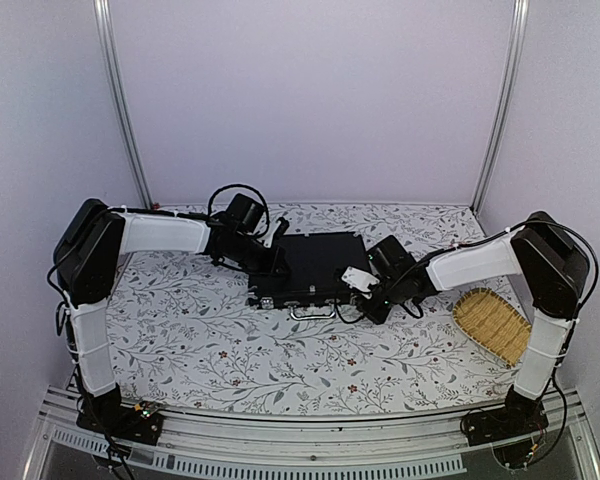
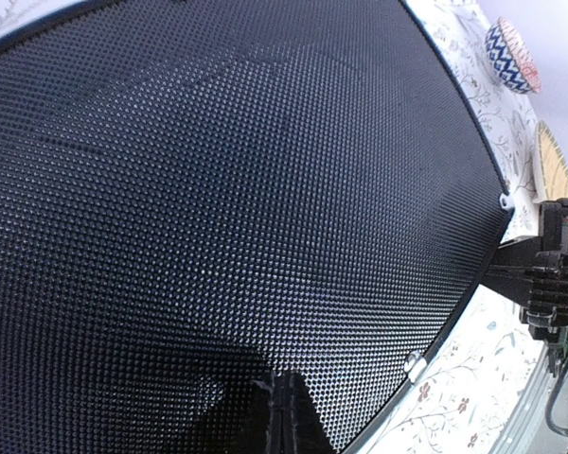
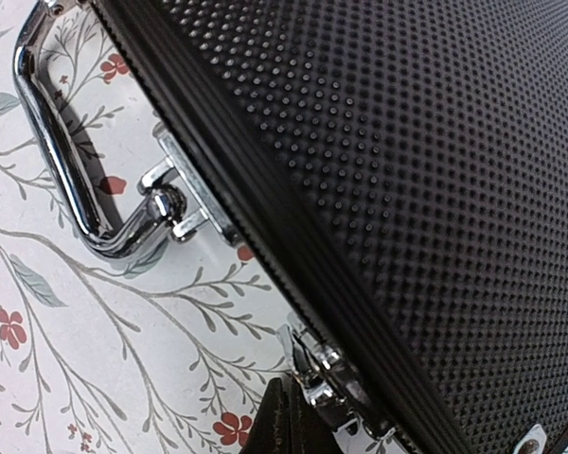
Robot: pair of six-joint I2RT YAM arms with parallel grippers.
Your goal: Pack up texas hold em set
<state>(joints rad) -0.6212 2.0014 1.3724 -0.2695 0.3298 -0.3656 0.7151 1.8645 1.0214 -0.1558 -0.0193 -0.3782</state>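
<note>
The black dimpled case (image 1: 315,262) lies closed in the middle of the table, its silver handle (image 1: 315,312) at the front. My left gripper (image 1: 276,264) is shut, its tips resting on the lid's left part (image 2: 282,402). My right gripper (image 1: 361,287) is shut at the case's front right corner, its tips (image 3: 290,405) right beside a silver latch (image 3: 328,376). The handle (image 3: 64,161) lies flat on the cloth. The lid (image 2: 227,189) fills the left wrist view. Chips, dice, disc and cards are out of view.
A woven yellow basket (image 1: 492,325) lies at the right, near the right arm's base. A patterned round dish (image 2: 512,55) stands beyond the case in the left wrist view. The flowered cloth (image 1: 200,340) covers the table. White walls enclose the sides and back.
</note>
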